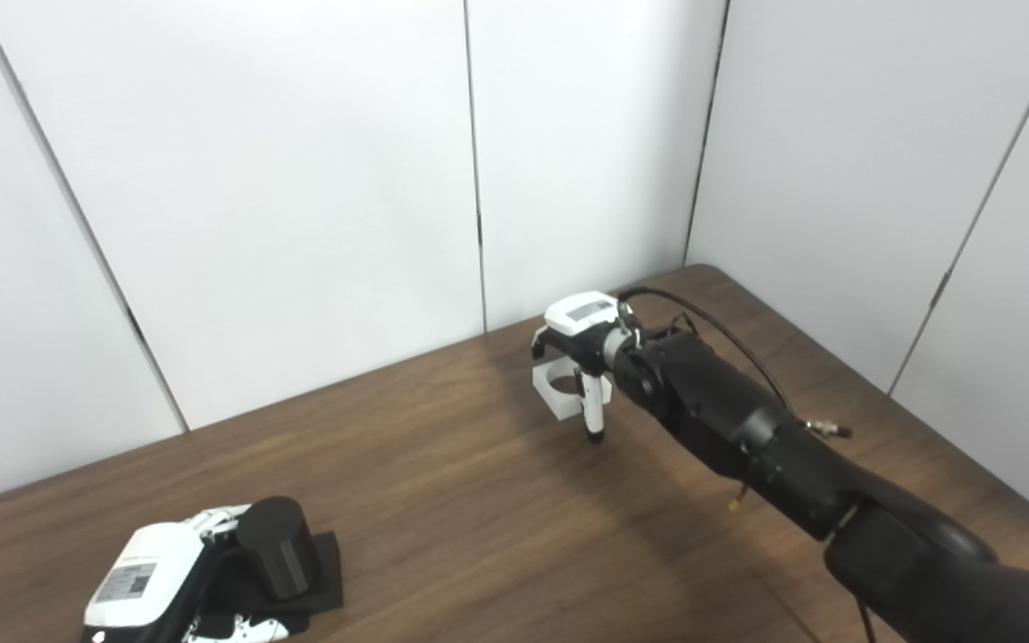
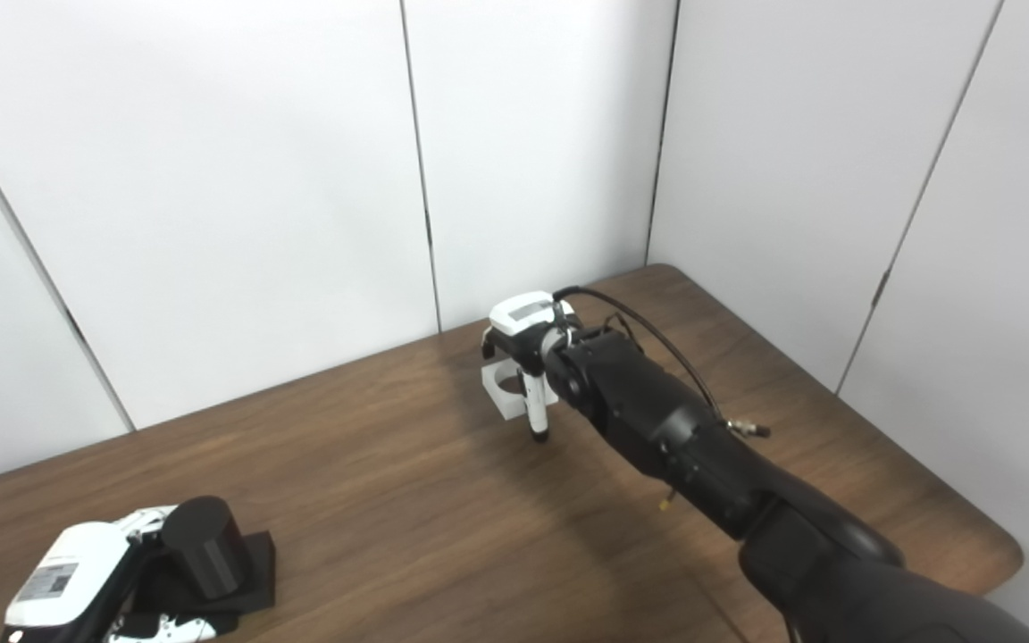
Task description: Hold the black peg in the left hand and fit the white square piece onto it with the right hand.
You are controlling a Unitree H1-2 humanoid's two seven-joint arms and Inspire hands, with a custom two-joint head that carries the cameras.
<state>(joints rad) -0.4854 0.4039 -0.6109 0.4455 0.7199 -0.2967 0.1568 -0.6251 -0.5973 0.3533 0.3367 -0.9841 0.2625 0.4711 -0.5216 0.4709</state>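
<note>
Here the black peg [image 1: 275, 546] stands in the left hand [image 1: 157, 580]; axis upright.

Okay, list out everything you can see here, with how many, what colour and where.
black peg: one, black cylinder on a flat square base, near left of the table, at the left hand.
white square piece: one, white with a round hole, far centre of the table, under the right hand.
table: one, dark brown wood, filling the lower view.
wall panels: white, behind the table.
left hand: white and black, bottom left, fingers around the peg.
right hand: white and black, reaching over the white piece; grip cannot be judged.
</note>
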